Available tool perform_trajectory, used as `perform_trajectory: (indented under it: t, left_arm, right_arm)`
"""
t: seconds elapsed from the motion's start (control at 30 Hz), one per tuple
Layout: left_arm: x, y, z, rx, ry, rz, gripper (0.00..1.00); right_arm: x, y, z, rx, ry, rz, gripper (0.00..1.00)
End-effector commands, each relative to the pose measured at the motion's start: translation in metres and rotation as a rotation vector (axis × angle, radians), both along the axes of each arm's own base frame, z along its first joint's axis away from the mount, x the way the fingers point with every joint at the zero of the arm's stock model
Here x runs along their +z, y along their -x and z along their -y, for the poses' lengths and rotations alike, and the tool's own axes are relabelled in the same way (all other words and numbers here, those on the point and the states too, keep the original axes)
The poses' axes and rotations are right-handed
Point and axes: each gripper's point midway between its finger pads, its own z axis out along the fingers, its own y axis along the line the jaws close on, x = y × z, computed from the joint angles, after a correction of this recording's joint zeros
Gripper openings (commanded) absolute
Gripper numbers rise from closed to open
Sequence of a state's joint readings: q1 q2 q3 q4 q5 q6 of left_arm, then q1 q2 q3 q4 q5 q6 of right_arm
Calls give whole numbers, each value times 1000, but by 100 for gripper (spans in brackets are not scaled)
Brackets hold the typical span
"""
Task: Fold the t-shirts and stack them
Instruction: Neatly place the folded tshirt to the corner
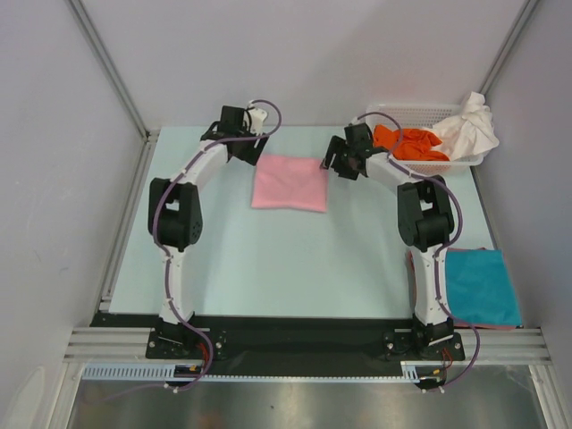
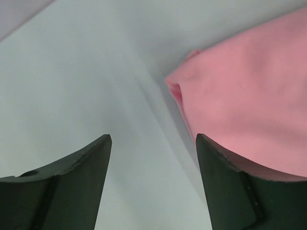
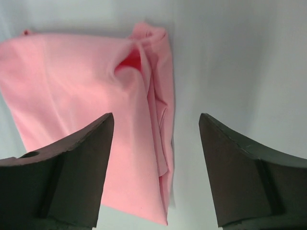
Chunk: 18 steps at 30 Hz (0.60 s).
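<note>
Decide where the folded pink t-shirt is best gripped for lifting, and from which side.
Grip the pink t-shirt at its two far corners, coming down from above on both side edges together. It lies flat and soft, and the loose layers on its right edge would likely slip apart otherwise.

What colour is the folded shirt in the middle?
The shirt is light pink, clearest from the top view.
</note>
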<state>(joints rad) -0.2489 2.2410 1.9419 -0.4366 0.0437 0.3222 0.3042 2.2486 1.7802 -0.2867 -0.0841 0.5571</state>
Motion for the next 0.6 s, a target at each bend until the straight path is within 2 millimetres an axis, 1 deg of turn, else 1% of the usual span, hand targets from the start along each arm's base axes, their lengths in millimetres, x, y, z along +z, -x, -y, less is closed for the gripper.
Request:
perform_trajectory:
  t: [0.0, 0.03, 0.07, 0.13, 0.17, 0.23, 0.27, 0.3, 0.33, 0.37, 0.4, 0.43, 0.47, 0.5, 0.53, 0.57]
  left_arm:
    - [54, 25, 8, -4, 143, 18, 77]
    - [56, 28, 7, -2, 146, 13, 77]
    - [56, 35, 5, -1, 146, -5, 77]
    - [58, 39, 0, 9, 140, -16, 77]
    - [58, 46, -4, 15, 135, -28, 77]
    - [57, 51, -10, 26, 137, -38, 77]
    - [50, 57, -13, 27, 134, -59, 77]
    - [56, 60, -15, 30, 142, -52, 77]
    - [57, 64, -17, 31, 145, -54, 76]
    - [51, 70, -19, 35, 143, -68, 76]
    - [59, 74, -22, 43, 149, -55, 76]
    - [61, 75, -24, 46, 154, -47, 76]
    - [55, 81, -26, 53, 156, -63, 76]
    - [57, 84, -29, 63, 165, -61, 76]
    - [63, 88, -29, 60, 178, -51, 76]
    - [61, 93, -30, 61, 183, -60, 76]
  right_arm:
    - [9, 13, -15, 46, -51, 2, 78]
    - [-2, 15, -18, 54, -63, -24, 78]
    - [-6, 18, -24, 72, -86, -43, 78]
    - [-15, 21, -27, 69, -104, -70, 76]
    - [-20, 22, -31, 77, -116, -78, 71]
    - [-25, 23, -34, 69, -147, -90, 66]
    - [-31, 25, -37, 78, -168, -102, 62]
    - [-33, 26, -39, 78, -182, -111, 61]
    - [-35, 25, -41, 69, -200, -122, 59]
    - [-39, 25, -41, 67, -213, -132, 59]
    - [-46, 26, -42, 61, -218, -147, 59]
    - [-49, 26, -42, 49, -227, -157, 60]
    - [-52, 26, -43, 46, -232, -160, 60]
    - [-58, 26, -42, 39, -237, -170, 60]
    - [-59, 26, -42, 36, -242, -172, 58]
    - [-59, 24, -45, 45, -253, -166, 50]
